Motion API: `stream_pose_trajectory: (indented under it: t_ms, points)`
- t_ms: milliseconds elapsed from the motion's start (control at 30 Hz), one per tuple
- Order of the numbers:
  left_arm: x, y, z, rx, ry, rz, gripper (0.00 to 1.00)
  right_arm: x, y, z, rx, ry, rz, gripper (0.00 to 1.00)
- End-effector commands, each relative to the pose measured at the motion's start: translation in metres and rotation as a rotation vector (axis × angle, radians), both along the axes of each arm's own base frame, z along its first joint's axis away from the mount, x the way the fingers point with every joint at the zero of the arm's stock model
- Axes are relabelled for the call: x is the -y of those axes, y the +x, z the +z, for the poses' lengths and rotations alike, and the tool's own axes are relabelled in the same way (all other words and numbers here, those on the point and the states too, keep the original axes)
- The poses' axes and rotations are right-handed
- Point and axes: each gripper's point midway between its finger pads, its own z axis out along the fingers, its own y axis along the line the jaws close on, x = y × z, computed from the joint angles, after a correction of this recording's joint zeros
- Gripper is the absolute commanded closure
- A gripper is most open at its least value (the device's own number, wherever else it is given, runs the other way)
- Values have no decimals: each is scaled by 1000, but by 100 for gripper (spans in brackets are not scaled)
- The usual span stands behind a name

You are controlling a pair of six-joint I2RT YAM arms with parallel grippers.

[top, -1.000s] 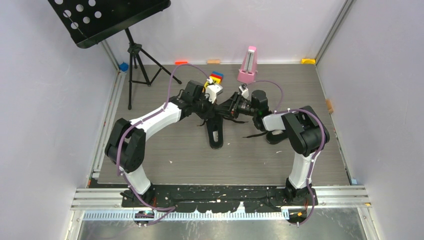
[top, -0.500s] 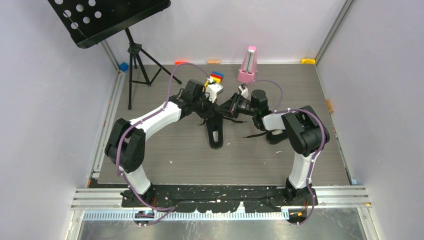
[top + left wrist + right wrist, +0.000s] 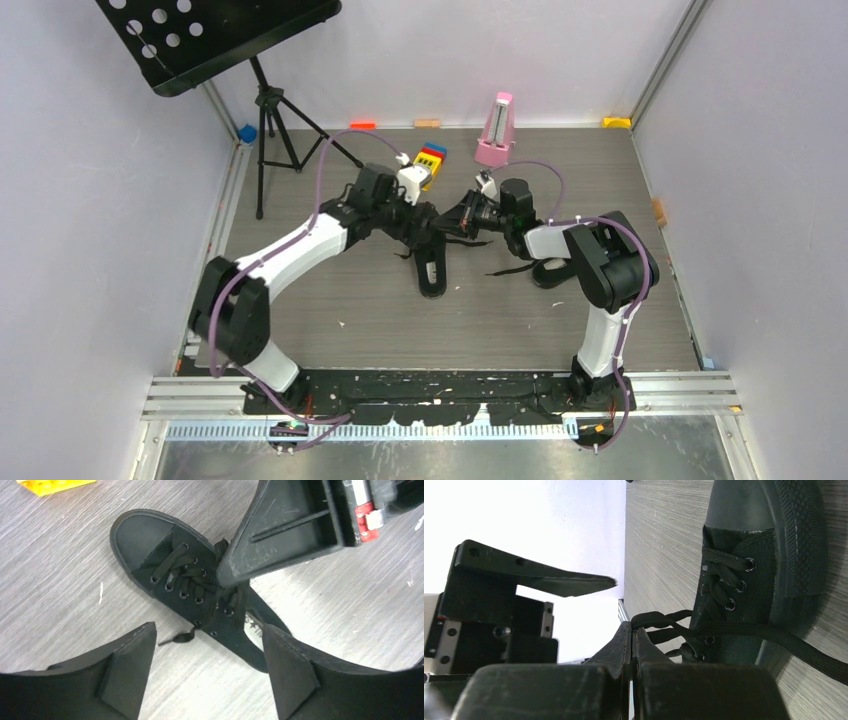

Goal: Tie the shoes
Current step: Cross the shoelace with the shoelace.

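**Tying in progress.** The near shoe [image 3: 165,555] lies mid-table [image 3: 60,605], directly beneath both tools. We see the right gripper [image 3: 631,630] pressed together on strands of lace [image 3: 674,622] by the upper eyelets. The left gripper [image 3: 206,626] hangs above with fingers apart, holding nothing. No finished bow shows (one lace end lies loose). We judge the knot barely begun. The second shoe [image 3: 548,272], beside the right arm, awaits tying.

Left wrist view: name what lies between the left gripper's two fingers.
A loose black lace end, the black canvas sneaker's rear and bare grey wood-grain tabletop, shown in the left wrist view.
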Motion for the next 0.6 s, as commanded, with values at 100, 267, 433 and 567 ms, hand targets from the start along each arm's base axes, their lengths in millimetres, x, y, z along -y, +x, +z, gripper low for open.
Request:
stream_pose_trajectory:
  t_ms: [100,267,433,567]
  points:
    - [-32,26,74,-20,-356,227,0,-1,1,25,123,-23,45,100]
    - [-32,45,71,-302,-367,253,26,-2,-4,25,149,-62,66,100]
    - [-10,61,50,-510,-337,220,35,-7,-10,31,180,-68,88,100]
    - [9,62,30,-628,-276,188,40,-9,-11,35,197,-70,92,100]
